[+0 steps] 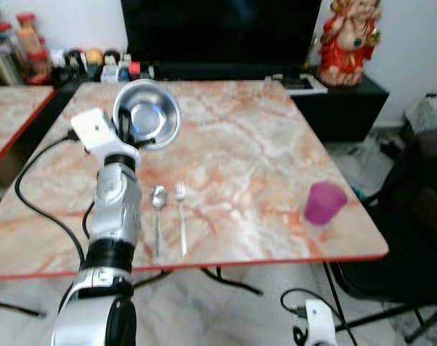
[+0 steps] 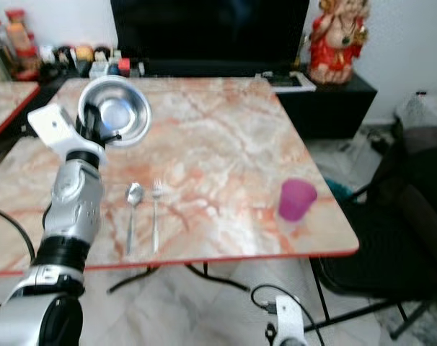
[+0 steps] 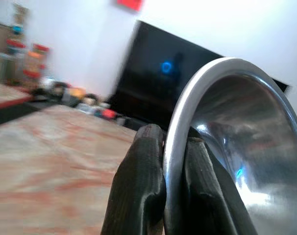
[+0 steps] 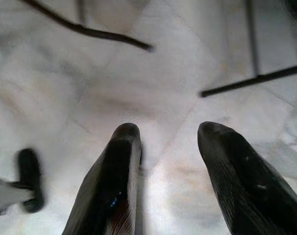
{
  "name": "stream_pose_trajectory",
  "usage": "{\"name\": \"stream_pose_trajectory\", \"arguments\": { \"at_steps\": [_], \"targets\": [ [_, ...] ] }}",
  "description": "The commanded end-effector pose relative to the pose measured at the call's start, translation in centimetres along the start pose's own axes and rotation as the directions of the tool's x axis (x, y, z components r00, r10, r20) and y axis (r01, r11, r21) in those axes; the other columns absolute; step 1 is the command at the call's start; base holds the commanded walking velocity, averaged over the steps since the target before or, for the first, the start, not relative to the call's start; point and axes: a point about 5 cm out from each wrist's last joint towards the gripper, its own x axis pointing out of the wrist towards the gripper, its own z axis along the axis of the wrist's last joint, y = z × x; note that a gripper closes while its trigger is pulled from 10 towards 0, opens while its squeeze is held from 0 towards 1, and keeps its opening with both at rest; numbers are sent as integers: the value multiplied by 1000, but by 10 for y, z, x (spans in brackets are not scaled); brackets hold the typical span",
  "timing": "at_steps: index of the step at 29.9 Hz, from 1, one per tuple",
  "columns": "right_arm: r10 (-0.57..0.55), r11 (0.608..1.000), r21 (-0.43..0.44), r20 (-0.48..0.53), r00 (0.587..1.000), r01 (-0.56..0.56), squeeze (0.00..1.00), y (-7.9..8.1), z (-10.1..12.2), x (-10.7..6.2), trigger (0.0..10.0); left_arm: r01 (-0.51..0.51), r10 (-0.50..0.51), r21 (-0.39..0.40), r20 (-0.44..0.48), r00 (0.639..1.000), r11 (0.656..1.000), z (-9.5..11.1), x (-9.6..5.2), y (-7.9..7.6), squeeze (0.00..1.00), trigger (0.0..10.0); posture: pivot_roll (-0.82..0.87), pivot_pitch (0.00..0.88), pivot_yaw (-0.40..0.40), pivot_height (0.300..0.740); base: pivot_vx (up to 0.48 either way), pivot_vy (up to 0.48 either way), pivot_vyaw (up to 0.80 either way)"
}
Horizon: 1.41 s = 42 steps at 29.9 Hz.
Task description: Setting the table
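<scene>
Left eye view: left gripper (image 1: 125, 128) clamps the steel bowl (image 1: 148, 114) by its rim above the worktop (image 1: 240, 158), unplaced; spoon (image 1: 158, 216) and fork (image 1: 181, 223) lie nearer the front edge than the bowl.

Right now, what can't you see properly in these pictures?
- The underside of the bowl: the left gripper pinches its rim, but the eye views don't show underneath.
- The bottles at the far left: blurred, partly cut off by the edge, labels unreadable.
- The fork prongs: too small to count.
- The right gripper: hangs open over the floor, which is blurry.
</scene>
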Motion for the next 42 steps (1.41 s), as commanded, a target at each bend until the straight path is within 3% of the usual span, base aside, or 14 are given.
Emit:
{"name": "stream_pose_trajectory", "arguments": {
  "at_steps": [1,3,19,24,42],
  "targets": [
    [16,1000,-14,21,1000,-16,0,6,5,1,10000,1,0,-4,34,999,1000,11,4,-1,0,10000,-4,0,-40,740,0,337,500],
    [10,999,47,21,1000,-11,0,6,5,1,10000,-6,6,-2,46,999,1000,14,5,0,0,10000,-2,0,-39,740,0,336,0],
    [18,1000,10,24,1000,-18,0,7,6,1,10000,-29,28,4,53,998,1000,18,3,5,0,10000,11,0,-47,740,0,375,59],
    [24,998,56,27,999,-26,0,8,5,1,10000,-27,27,3,49,998,1000,18,3,4,0,10000,8,0,-46,740,0,480,105],
    [37,998,58,31,999,-39,0,11,6,1,10000,-23,22,18,32,999,1000,18,4,5,0,10000,13,0,-38,740,0,480,0]
  ]
}}
